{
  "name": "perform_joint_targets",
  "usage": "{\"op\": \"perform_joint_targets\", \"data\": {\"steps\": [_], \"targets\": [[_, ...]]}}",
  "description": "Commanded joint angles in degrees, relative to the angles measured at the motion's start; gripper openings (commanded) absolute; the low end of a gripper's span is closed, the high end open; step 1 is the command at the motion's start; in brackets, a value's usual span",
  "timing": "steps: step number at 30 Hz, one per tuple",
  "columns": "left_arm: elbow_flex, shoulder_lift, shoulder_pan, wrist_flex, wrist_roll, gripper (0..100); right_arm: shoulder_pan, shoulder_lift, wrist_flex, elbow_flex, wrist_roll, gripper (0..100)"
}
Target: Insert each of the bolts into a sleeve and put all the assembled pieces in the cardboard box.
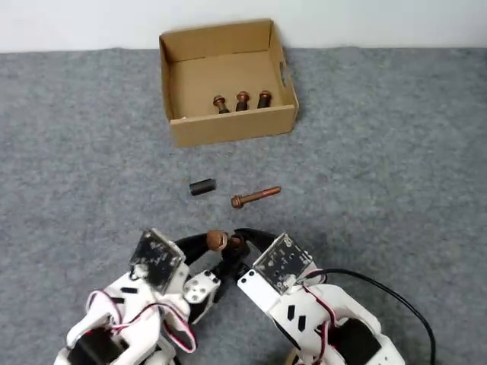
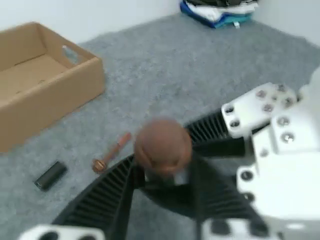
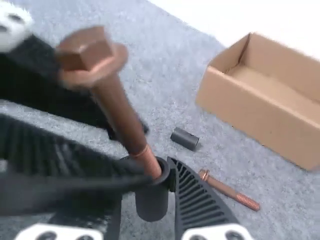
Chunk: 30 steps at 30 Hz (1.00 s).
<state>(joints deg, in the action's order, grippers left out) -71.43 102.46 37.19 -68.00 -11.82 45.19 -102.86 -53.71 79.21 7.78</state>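
We saw the cardboard box (image 1: 228,125), with three assembled pieces (image 1: 242,101) in a row by its front wall. Well in front of the box, the right gripper (image 3: 162,175) pinched the held sleeve (image 3: 150,202), and the held bolt (image 3: 112,100) stood in its mouth. The left gripper (image 1: 204,245) met it there; we could not tell its grip. Nearer the box lay the loose bolt (image 1: 256,198) and the loose sleeve (image 1: 202,186), apart.
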Motion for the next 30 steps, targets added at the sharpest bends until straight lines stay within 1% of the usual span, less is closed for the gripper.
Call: {"op": "perform_joint_targets", "data": {"steps": [1, 5, 8, 16, 21, 30], "targets": [[0.31, -0.70, -2.37, -0.79, 2.29, 26, -0.31, -0.66, 1.27, -4.04, 0.44, 0.9], [0.57, -0.53, -4.31, -3.25, 3.43, 26, -0.31, -0.22, 1.27, -3.96, 0.44, 0.9], [0.75, -0.35, -4.75, -3.52, 3.43, 26, -0.31, -0.22, 1.19, -3.43, 0.44, 0.9], [0.84, -0.26, -4.57, -2.99, 3.43, 26, -0.31, -0.57, 1.45, -0.97, 0.44, 0.9], [3.12, -0.70, -4.48, 0.53, 3.43, 26, -0.22, -0.57, 1.36, 0.62, 0.44, 0.9], [4.00, -0.70, -4.31, 0.70, 4.48, 26, -0.22, -0.57, 1.63, 2.81, 0.44, 0.9]]}}
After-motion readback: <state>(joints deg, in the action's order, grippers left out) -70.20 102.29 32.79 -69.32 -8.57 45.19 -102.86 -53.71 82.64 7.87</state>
